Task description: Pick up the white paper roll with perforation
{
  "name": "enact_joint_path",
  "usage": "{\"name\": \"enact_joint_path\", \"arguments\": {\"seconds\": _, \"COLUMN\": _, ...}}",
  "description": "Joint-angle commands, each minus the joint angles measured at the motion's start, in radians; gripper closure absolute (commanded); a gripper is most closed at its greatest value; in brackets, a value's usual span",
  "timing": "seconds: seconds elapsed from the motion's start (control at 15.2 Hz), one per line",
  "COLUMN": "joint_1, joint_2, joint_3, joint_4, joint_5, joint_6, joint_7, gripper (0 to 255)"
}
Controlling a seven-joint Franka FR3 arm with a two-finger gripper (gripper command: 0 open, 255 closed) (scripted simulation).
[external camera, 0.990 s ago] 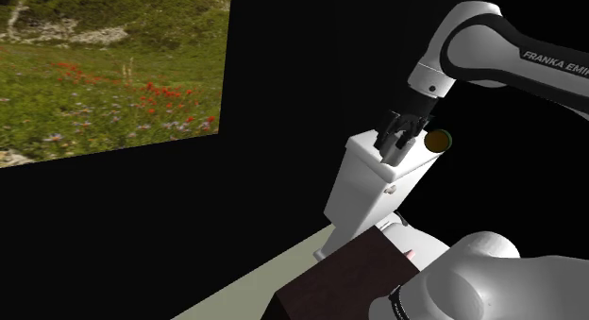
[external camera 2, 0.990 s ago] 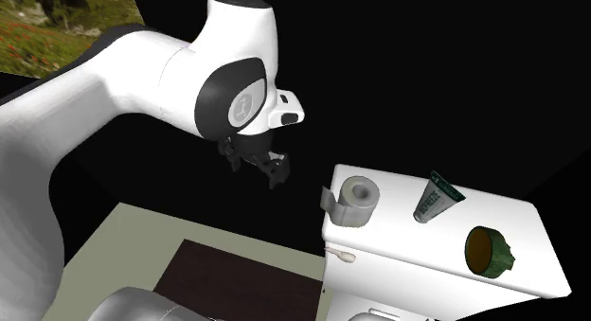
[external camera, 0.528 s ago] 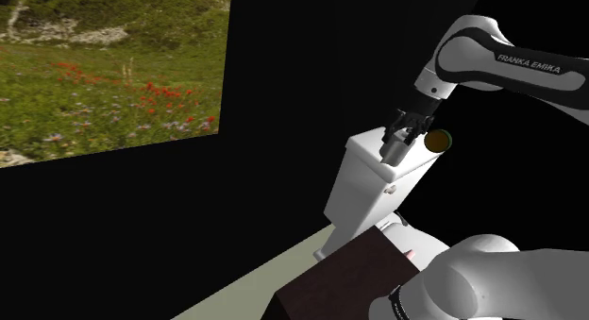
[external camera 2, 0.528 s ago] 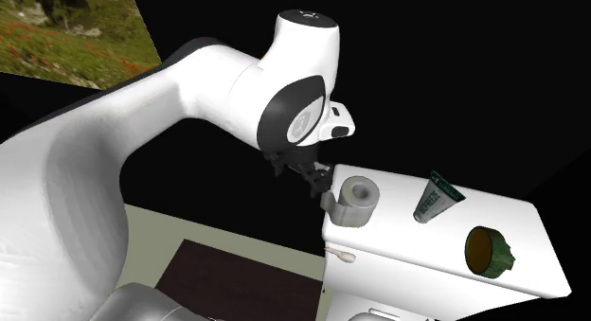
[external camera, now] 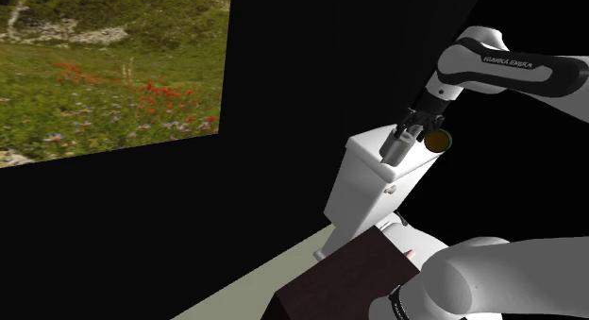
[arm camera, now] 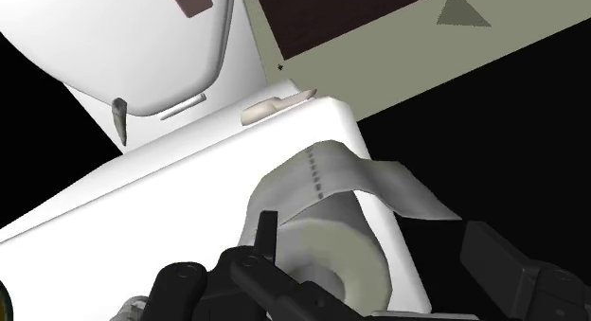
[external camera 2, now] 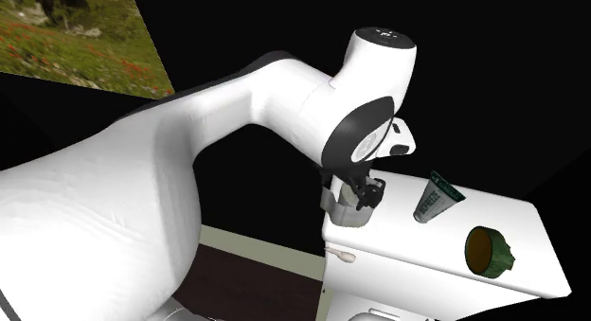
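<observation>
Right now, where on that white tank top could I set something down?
Bare: the stretch of tank top between paper roll, tube and green pot. Crowded: the roll's corner, under the gripper.

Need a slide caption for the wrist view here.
Open gripper straddling the white paper roll, perforated tail loose, on the white tank lid.

Off-white paper roll (arm camera: 329, 245), perforated tail draped loose

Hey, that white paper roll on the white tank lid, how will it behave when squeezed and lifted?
The white paper roll has a hollow core, so it is probably light and squashes. Its loose perforated tail looks floppy and may dangle. It seems to stand on end, so rolling is unlikely.
</observation>
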Motion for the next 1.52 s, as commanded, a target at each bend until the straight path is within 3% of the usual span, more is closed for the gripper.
{"name": "enact_joint_path", "arguments": {"seconds": 0.0, "joint_1": -0.016, "joint_2": 0.039, "joint_3": -0.030, "joint_4": 0.021, "joint_5": -0.009, "joint_6": 0.028, "joint_7": -0.013, "gripper": 0}}
{"name": "enact_joint_path", "arguments": {"seconds": 0.59, "joint_1": -0.019, "joint_2": 0.050, "joint_3": -0.042, "joint_4": -0.072, "joint_5": -0.015, "joint_6": 0.132, "joint_7": -0.012, "gripper": 0}}
{"name": "enact_joint_path", "arguments": {"seconds": 0.66, "joint_1": -0.019, "joint_2": 0.049, "joint_3": -0.041, "joint_4": -0.073, "joint_5": -0.015, "joint_6": 0.132, "joint_7": -0.011, "gripper": 255}}
{"name": "enact_joint_path", "arguments": {"seconds": 1.25, "joint_1": -0.019, "joint_2": 0.050, "joint_3": -0.042, "joint_4": -0.072, "joint_5": -0.015, "joint_6": 0.132, "joint_7": -0.012, "gripper": 255}}
{"name": "enact_joint_path", "arguments": {"seconds": 1.45, "joint_1": -0.018, "joint_2": 0.044, "joint_3": -0.037, "joint_4": -0.036, "joint_5": -0.013, "joint_6": 0.090, "joint_7": -0.012, "gripper": 255}}
